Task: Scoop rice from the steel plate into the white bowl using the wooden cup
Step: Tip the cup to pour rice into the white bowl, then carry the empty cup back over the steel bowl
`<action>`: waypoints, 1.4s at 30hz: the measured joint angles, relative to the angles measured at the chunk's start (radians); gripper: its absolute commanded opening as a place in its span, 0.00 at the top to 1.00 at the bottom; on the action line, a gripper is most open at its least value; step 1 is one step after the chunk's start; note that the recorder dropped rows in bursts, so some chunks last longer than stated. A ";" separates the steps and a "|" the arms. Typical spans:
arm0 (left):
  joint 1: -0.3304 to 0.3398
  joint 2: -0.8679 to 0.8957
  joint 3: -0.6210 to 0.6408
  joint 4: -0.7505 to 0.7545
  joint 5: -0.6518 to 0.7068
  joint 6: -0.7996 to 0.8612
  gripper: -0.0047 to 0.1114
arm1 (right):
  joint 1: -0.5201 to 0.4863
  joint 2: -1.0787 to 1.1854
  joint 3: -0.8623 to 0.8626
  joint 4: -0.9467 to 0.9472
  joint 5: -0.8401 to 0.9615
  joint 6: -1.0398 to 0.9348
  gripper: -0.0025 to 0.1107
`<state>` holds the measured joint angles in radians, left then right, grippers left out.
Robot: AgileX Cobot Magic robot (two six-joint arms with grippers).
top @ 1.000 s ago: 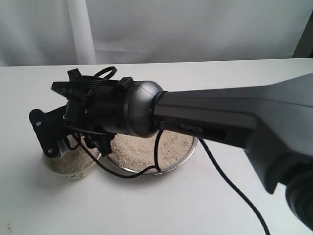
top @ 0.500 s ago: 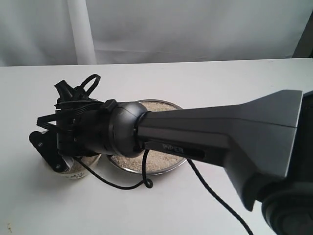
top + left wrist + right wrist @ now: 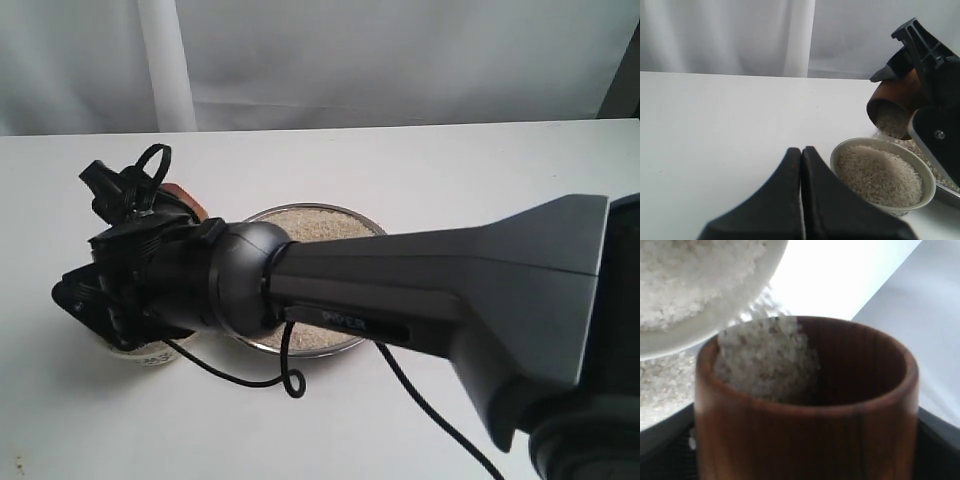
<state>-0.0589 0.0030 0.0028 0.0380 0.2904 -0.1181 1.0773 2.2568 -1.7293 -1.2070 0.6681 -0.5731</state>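
My right gripper (image 3: 901, 99) is shut on the wooden cup (image 3: 805, 405), a glossy reddish-brown cup that it holds tilted with its mouth just above the white bowl (image 3: 920, 172). Pale rice (image 3: 765, 357) lies at the cup's lip and a few grains fall from it. The bowl is heaped with rice (image 3: 877, 172). In the exterior view the right arm's wrist (image 3: 170, 280) covers most of the bowl (image 3: 150, 352), and the cup (image 3: 188, 200) peeks out behind it. The steel plate (image 3: 375, 222) holds rice to the bowl's right. My left gripper (image 3: 801, 150) is shut on nothing, well away from the bowl.
The right arm (image 3: 450, 290) stretches across the white table (image 3: 420, 160) from the lower right, passing above the plate. A black cable (image 3: 290, 385) hangs from it down to the table. A white curtain (image 3: 350, 60) closes off the back.
The right wrist has swung left and rolled over the bowl, tipping the cup further. The cup's brown side now shows behind the wrist, and more of the plate is uncovered.
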 measured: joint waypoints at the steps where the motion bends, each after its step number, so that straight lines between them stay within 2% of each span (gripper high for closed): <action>1: 0.000 0.000 0.000 0.000 0.000 0.000 0.96 | 0.005 0.002 0.000 -0.017 0.002 0.000 0.98; 18: 0.000 0.000 0.000 0.000 0.000 0.000 0.96 | 0.027 0.006 0.000 -0.187 0.084 0.000 0.98; 30: 0.000 0.000 0.000 0.000 0.000 0.000 0.96 | 0.039 0.006 0.000 -0.208 0.099 0.028 0.98; 36: 0.000 0.000 0.000 0.000 0.000 0.000 0.96 | 0.039 0.006 0.000 -0.100 0.122 0.190 0.98; 42: 0.000 0.000 0.000 0.000 0.000 0.000 0.96 | 0.039 0.010 0.000 0.013 0.127 0.493 0.98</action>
<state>-0.0589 0.0030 0.0028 0.0380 0.2904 -0.1181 1.1164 2.2671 -1.7293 -1.1938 0.7953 -0.0799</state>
